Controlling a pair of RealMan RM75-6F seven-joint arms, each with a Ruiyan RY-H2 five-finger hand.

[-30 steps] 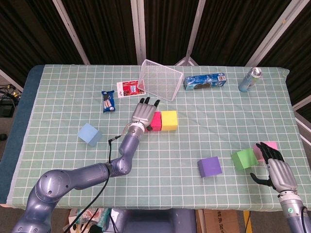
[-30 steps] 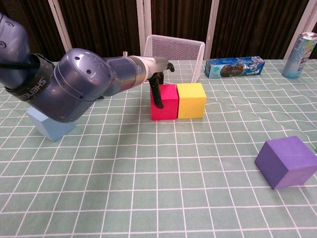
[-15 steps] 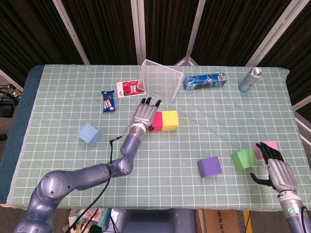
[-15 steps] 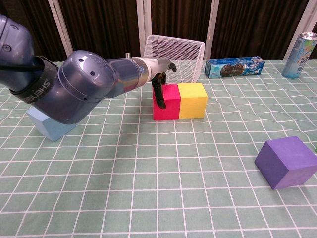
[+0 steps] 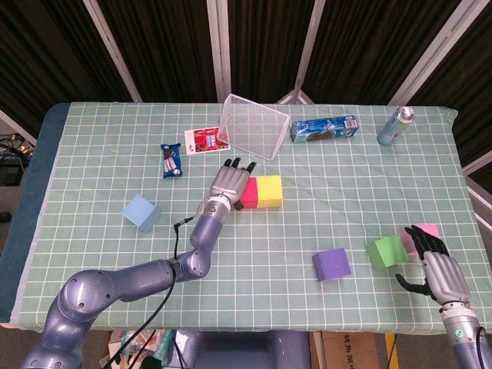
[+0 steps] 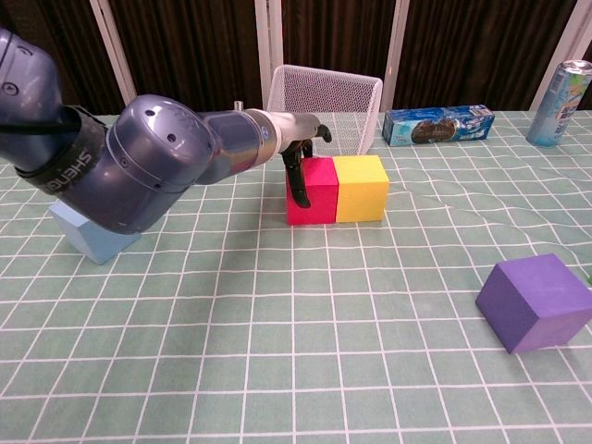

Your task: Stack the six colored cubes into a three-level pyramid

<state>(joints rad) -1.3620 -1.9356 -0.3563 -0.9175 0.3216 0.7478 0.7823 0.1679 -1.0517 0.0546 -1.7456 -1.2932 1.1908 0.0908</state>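
My left hand (image 5: pixel 229 178) lies flat with its fingers apart, and its thumb touches the left side of the red cube (image 5: pixel 248 192). The red cube (image 6: pixel 313 192) stands flush against the yellow cube (image 5: pixel 268 190) (image 6: pixel 361 188) in mid-table. A light blue cube (image 5: pixel 141 212) (image 6: pixel 92 237) sits to the left. The purple cube (image 5: pixel 332 264) (image 6: pixel 536 302) lies at the front right, with a green cube (image 5: pixel 386 251) beside it and a pink cube (image 5: pixel 428 230) further right. My right hand (image 5: pixel 434 269) hovers by the pink cube, fingers loosely spread, holding nothing.
A tipped wire basket (image 5: pixel 254 127) (image 6: pixel 326 100) stands just behind the red and yellow cubes. A blue cookie box (image 5: pixel 324 128) and a can (image 5: pixel 395 126) are at the back right. A snack packet (image 5: pixel 171 160) and a card (image 5: pixel 204 140) lie at the back left.
My left hand has nudged the red cube a little to the right, and the yellow cube has shifted with it. The right hand has stayed still.
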